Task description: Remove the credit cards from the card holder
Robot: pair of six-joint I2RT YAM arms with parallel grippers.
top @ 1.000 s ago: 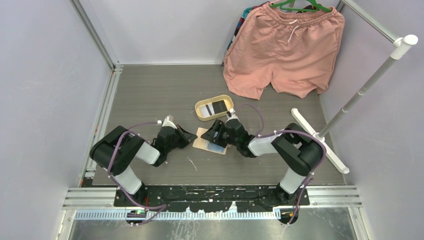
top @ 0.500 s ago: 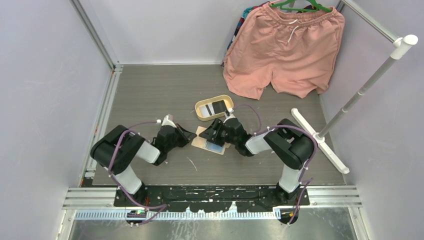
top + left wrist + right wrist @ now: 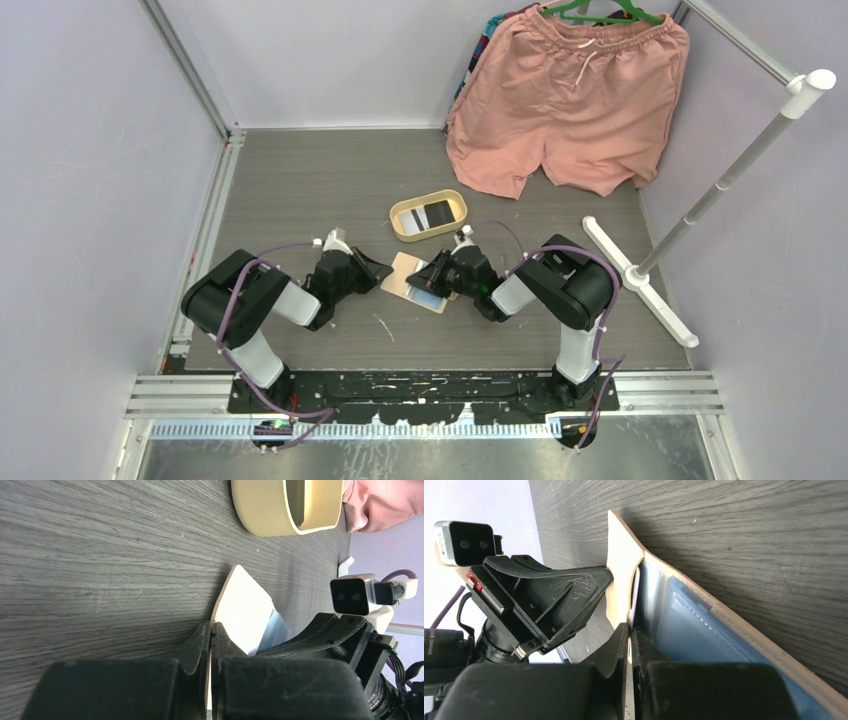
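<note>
Table (image 3: 300, 190) is seen with pink shorts (image 3: 570, 100) hung at its far side, and nearer an oval tray (image 3: 260, 510) with a dark card (image 3: 437, 211) in it. The card holder (image 3: 408, 280) is laid open between the arms. Its tan edge is clamped in the jaws of the left gripper (image 3: 212, 627), and the edge of a pale credit card (image 3: 635, 592) is pinched by those of the right gripper (image 3: 630, 627). "DAMIAO" is read on the left arm (image 3: 454, 650), cut off by the frame.

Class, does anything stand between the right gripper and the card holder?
Nothing visible does. The right gripper, jaws shut, sits right at the open edge of the card holder.
</note>
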